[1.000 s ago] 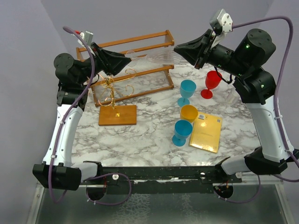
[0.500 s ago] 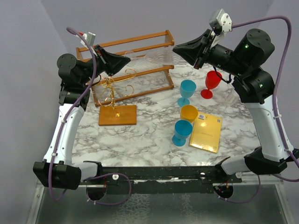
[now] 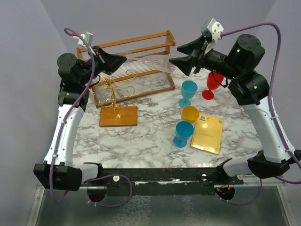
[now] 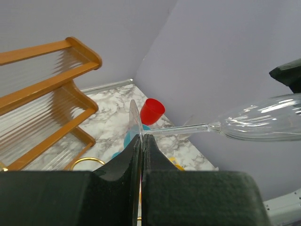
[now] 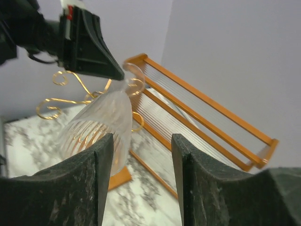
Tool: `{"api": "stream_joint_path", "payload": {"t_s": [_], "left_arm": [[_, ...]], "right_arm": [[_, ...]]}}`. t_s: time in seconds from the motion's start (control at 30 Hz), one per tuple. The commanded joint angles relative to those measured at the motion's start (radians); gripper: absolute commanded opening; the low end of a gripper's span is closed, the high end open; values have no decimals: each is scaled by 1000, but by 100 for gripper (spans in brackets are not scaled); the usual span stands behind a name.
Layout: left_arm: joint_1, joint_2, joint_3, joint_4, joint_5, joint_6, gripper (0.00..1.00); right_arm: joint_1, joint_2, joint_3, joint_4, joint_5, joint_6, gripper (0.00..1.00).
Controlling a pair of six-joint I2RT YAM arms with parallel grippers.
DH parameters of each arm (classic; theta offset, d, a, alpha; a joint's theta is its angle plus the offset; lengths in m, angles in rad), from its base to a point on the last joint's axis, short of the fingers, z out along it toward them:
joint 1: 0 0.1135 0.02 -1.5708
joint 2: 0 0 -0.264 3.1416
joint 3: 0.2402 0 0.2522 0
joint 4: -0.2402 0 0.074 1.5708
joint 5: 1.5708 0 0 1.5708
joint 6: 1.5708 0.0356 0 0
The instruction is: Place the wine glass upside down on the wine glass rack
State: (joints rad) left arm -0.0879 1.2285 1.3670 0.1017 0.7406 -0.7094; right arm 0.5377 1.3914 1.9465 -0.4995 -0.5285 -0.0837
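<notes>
The clear ribbed wine glass (image 3: 155, 61) hangs on its side in the air above the back of the table. My left gripper (image 3: 126, 58) is shut on the glass's round foot (image 4: 135, 117), and the stem and bowl (image 4: 263, 123) stick out to the right. My right gripper (image 3: 175, 55) is open at the bowl's rim end. In the right wrist view the bowl (image 5: 101, 125) lies by the left finger (image 5: 89, 179), with a wide gap to the other finger. The wine glass rack (image 3: 113, 92) stands below on its wooden base (image 3: 118, 116).
A two-tier wooden slatted shelf (image 3: 141, 70) stands at the back behind the rack. Right of centre are a red goblet (image 3: 214, 82), two blue goblets (image 3: 189, 89) (image 3: 183, 132), a yellow cup (image 3: 190, 114) and a yellow booklet (image 3: 208, 133).
My left gripper has closed on the glass's foot. My right gripper has opened off the bowl and swung a little left and down.
</notes>
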Motion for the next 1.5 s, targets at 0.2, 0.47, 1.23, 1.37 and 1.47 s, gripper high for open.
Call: {"api": "stream_joint_path", "payload": {"t_s": [0.2, 0.47, 1.23, 1.37, 1.47], "left_arm": [[68, -62, 142, -219, -181, 224, 0], [111, -146, 274, -436, -522, 680, 0], [268, -199, 457, -569, -1140, 1553, 0], [269, -182, 438, -598, -1148, 1663, 0], [269, -171, 415, -669, -1105, 1780, 0]], "right_arm": [[5, -128, -105, 16, 206, -160, 81], [5, -177, -261, -38, 264, -335, 88], [5, -233, -772, 138, 153, -343, 95], [5, -242, -787, 152, 153, -332, 95], [5, -246, -797, 160, 153, -330, 95]]}}
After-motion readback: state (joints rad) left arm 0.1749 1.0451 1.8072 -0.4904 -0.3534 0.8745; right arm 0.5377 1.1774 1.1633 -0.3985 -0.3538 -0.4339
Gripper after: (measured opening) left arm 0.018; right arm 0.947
